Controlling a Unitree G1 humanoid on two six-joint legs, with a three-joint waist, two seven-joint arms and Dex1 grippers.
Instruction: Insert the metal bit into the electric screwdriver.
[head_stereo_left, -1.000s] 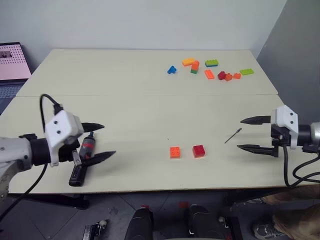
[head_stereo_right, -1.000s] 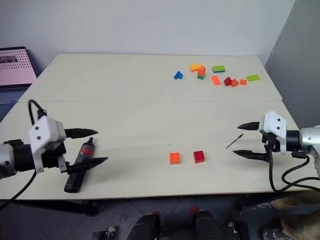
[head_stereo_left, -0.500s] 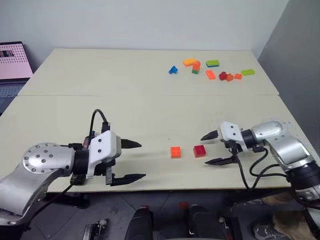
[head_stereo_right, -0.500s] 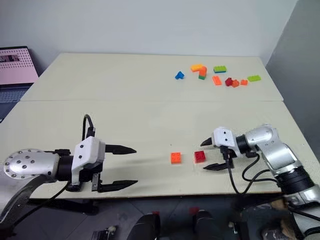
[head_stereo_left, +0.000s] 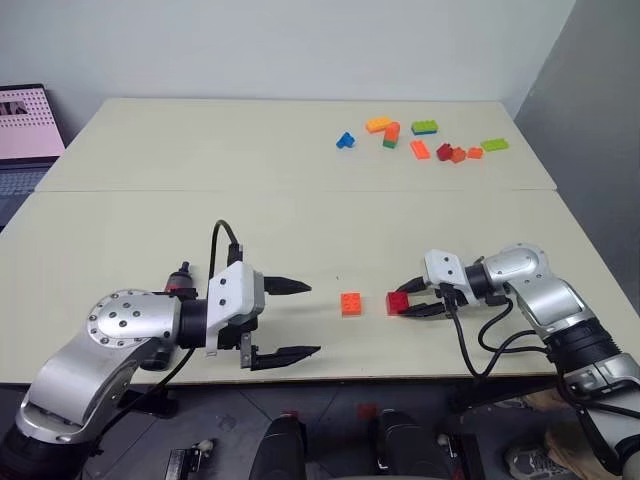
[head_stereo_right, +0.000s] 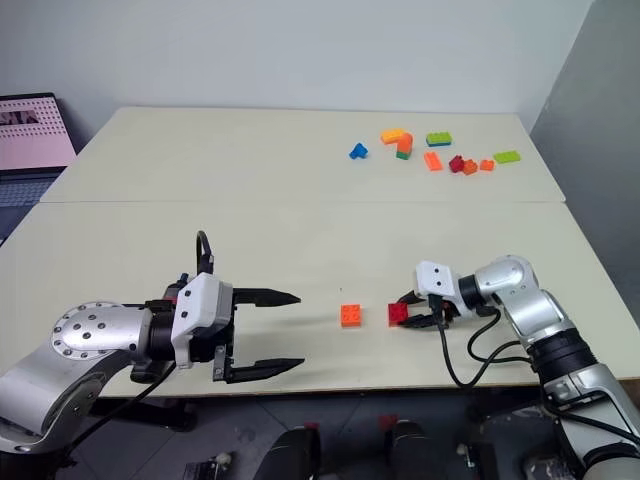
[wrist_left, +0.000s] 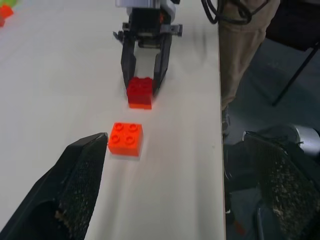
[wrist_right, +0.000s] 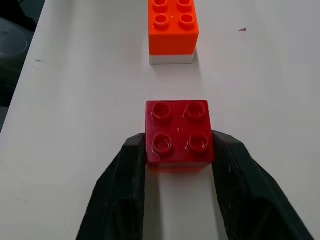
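A: Both arms have swung inward; the right gripper (wrist_right: 177, 150) now pinches the small red toy brick (wrist_right: 178, 131), not the bit.

B: Release it. Left gripper (head_stereo_left: 295, 320) gapes, empty; black electric screwdriver's red-banded tip (head_stereo_left: 181, 280) peeks behind it.

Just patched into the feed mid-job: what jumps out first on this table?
The right tool has its fingers on either side of a red brick near the table's front edge, with an orange brick just beside it. The left tool hovers wide open at the front left. A scatter of coloured bricks lies at the far right corner.
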